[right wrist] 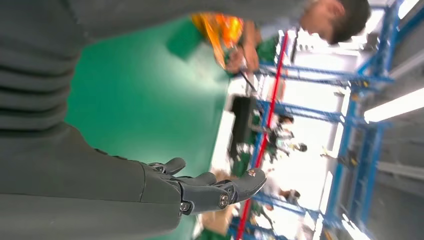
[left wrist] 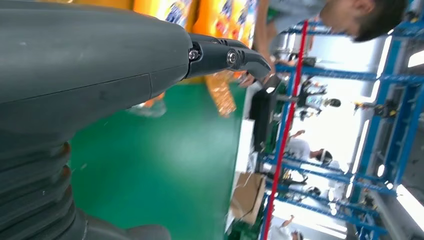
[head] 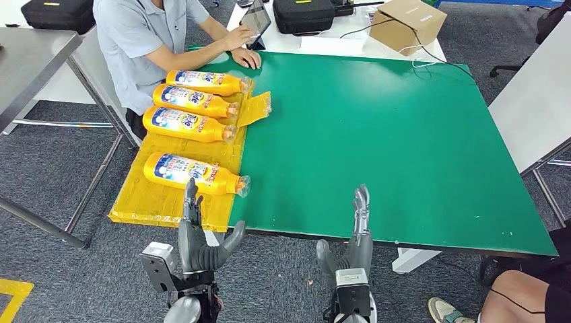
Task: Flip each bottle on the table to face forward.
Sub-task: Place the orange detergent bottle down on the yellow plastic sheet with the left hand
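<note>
Several yellow bottles with blue-and-white labels lie on their sides on a yellow sheet (head: 151,198) at the left of the green table (head: 404,134). The nearest bottle (head: 195,174) lies apart from the other three (head: 202,83) (head: 195,101) (head: 192,124), caps pointing right. My left hand (head: 195,235) is raised just in front of the nearest bottle, fingers straight and empty; in the left wrist view its fingers (left wrist: 225,57) reach toward the bottles (left wrist: 170,12). My right hand (head: 357,242) stands open at the table's near edge, holding nothing, its fingers (right wrist: 215,192) extended.
A person (head: 145,40) sits at the far left corner, hand on a tablet (head: 256,19). A cardboard box (head: 407,23) and a black case (head: 303,15) stand behind the green mat. A loose yellow wrapper (head: 254,110) lies by the bottle caps. Another person's leg (head: 518,299) shows at bottom right.
</note>
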Controlling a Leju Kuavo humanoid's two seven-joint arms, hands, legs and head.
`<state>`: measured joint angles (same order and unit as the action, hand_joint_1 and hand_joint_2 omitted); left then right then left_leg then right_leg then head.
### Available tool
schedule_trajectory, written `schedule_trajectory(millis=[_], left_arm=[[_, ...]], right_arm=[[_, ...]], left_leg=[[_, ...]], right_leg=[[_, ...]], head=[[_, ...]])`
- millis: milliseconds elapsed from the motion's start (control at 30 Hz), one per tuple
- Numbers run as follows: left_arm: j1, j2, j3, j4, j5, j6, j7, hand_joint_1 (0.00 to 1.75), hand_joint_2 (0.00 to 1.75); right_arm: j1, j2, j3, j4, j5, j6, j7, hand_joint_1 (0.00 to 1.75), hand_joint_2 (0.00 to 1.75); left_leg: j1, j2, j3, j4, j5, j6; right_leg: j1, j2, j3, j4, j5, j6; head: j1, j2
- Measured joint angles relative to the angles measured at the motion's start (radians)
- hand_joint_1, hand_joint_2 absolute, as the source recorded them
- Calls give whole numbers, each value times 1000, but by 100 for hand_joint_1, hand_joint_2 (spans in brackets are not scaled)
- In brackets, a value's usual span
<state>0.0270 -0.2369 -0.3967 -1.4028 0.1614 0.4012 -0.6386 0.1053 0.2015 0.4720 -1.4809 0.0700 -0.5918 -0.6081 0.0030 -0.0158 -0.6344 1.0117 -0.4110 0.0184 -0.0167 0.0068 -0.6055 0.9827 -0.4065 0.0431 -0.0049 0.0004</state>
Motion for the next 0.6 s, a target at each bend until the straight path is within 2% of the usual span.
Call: schedule_trajectory(millis=[367, 600], left_arm=[[-19, 0, 120, -20, 7, 38, 90, 0, 175], [-8, 0, 179, -61, 70, 28, 88, 0, 175]], right_arm=[[4, 8, -97, -22, 58, 21, 8, 0, 175], [-6, 18, -108, -17, 56, 69, 40, 0, 175]], left_leg=[[0, 0, 0, 0, 0, 0], [0, 0, 0, 0, 0, 0]], right_leg=[[0, 0, 0, 0, 0, 0], [0, 0, 0, 0, 0, 0]], head=[[0, 0], [0, 0]])
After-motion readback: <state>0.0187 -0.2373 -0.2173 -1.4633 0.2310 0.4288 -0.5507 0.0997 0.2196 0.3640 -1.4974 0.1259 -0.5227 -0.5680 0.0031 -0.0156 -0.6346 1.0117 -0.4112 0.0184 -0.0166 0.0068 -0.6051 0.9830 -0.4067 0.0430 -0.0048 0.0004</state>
